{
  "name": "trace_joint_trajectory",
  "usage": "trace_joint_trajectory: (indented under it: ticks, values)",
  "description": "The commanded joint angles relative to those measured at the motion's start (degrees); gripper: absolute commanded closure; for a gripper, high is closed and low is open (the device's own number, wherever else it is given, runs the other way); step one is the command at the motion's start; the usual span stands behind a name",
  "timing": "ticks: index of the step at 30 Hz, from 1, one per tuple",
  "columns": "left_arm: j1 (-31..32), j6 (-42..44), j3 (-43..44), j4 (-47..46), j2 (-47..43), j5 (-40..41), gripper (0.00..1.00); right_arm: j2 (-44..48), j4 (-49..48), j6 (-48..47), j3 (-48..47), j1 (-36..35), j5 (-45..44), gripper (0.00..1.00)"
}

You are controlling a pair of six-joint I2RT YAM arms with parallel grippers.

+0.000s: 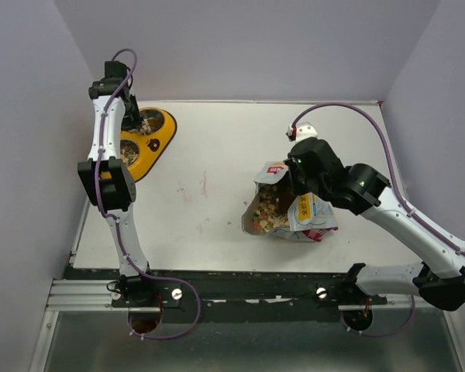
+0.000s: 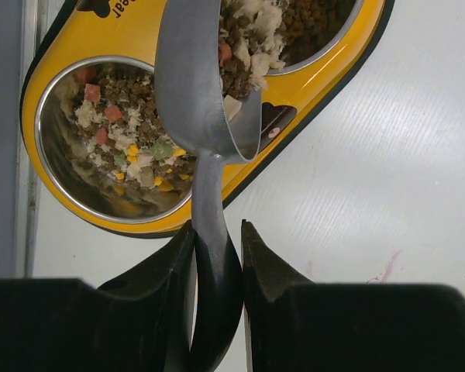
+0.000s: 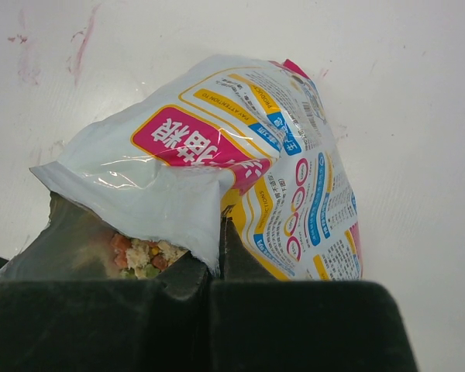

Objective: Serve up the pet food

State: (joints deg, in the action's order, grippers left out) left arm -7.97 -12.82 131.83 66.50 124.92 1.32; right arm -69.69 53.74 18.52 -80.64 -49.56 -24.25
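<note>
Both hold: my left gripper [image 2: 217, 232] clamps the scoop [image 2: 198, 77] over the bowl [image 2: 62, 43] at the table's [image 1: 217, 155] far-left corner, my right gripper [image 3: 215, 260] pinches the pouch [image 3: 240, 147] rim; bare tabletop between.

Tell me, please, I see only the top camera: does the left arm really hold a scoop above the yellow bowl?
Observer: Yes. In the left wrist view, the left jaws clamp the handle of the metal scoop, which hangs over the yellow bowl, with food at its open side.
Operator: And the right arm, is it only resting on the pouch?
Observer: No. In the right wrist view, the right jaws are shut on the white torn edge of the pouch, and kibble shows inside the opening.
</note>
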Motion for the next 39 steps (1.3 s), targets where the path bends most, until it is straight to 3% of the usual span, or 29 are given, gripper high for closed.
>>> trace_joint_trajectory:
  ticks: [1, 6, 14, 30, 39]
  values:
    - [1.6, 2.1, 2.6, 0.0, 1.5, 7.4, 1.00, -0.2, -0.2, -0.4, -2.4, -0.1, -1.0, 0.99]
    - [3.0, 3.5, 1.5, -2.1, 1.1, 11.7, 1.00, -0.3, 0.0, -0.1, -2.1, -0.1, 0.1, 0.99]
    - [5.6, 9.6, -7.5, -10.8, -2.9, 18.8, 1.00, -1.4, -0.1, -0.2, -2.8, 0.0, 1.6, 0.99]
    - [11.8, 16.9, -11.7, -17.7, -5.2, 31.0, 1.00, -2.3, 0.1, 0.3, -3.4, -0.1, 2.0, 0.99]
    - [11.7, 15.4, -12.7, -16.3, -7.3, 28.8, 1.00, -1.8, -0.1, 0.6, -3.5, -0.1, 1.8, 0.99]
